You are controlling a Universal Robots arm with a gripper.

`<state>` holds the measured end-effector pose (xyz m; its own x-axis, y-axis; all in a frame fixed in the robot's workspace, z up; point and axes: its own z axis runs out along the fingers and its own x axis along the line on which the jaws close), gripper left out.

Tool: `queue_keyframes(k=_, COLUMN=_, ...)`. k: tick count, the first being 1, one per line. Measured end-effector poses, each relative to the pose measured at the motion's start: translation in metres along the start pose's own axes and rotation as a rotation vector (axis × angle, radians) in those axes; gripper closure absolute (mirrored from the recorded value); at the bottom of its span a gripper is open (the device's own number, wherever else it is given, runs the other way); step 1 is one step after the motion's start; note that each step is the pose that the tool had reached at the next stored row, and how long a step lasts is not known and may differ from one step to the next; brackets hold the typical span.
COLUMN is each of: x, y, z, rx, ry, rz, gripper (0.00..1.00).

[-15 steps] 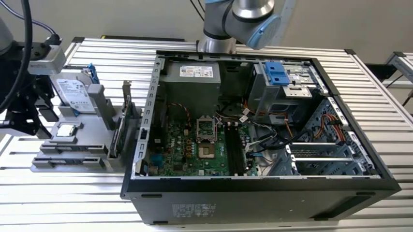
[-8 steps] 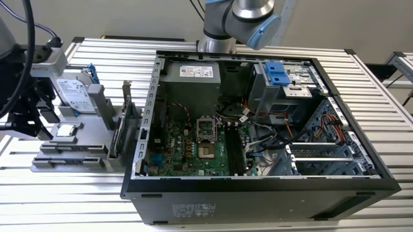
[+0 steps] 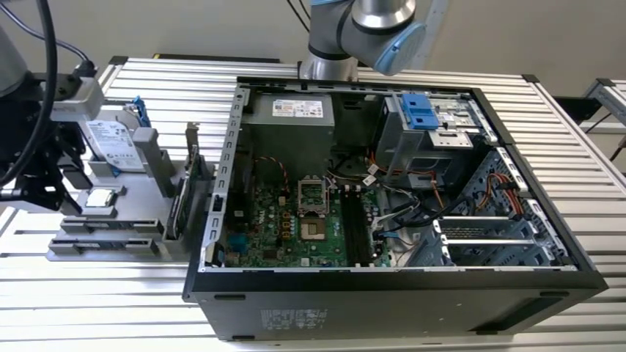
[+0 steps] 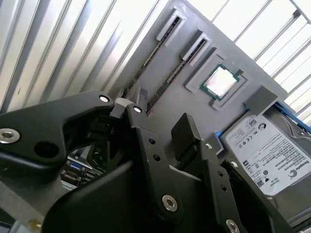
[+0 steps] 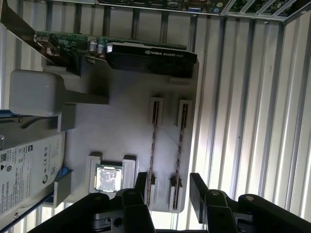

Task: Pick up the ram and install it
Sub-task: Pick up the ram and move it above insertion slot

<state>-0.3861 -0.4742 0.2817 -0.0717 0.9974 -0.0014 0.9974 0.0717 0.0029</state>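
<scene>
Pincer (image 5: 169, 187) spread open, nothing gripped. Its two black fingers (image 5: 198, 189) stand apart over the grey parts tray (image 5: 121, 121).

The ram (image 5: 181, 141) stands on edge in a narrow tray slot (we see it as little more than a thin strip). It runs out from between the fingers and on past their tips. Whether either finger touches it, we cannot tell. A second slot (image 5: 154, 141) lies alongside, close by the other finger, with a like strip in it.

On the outer side of that finger, a square processor chip (image 5: 108, 177) lies flat in its own recess. Further out on the same side lies a silver hard drive (image 5: 24, 170) with a blue rail. Well ahead of the fingertips, past the far ends of the slots, an expansion card (image 5: 146, 53) stands on edge at the tray's end.

The tray rests on a table of metal slats (image 5: 243, 97). In the exterior view the open computer case (image 3: 391, 293) sits on the same table, just beside the tray and apart from the pincer.
</scene>
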Motion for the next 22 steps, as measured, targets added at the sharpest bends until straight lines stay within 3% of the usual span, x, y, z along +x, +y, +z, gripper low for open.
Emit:
queue_keyframes(k=13, x=0.0, y=-0.0001, z=0.0083, rx=0.0, ry=-0.0001, rz=0.0, gripper=0.0)
queue_keyframes(k=22, x=0.0, y=-0.0001, z=0.0179, rx=0.0005, ry=0.0, rz=-0.001, gripper=0.0)
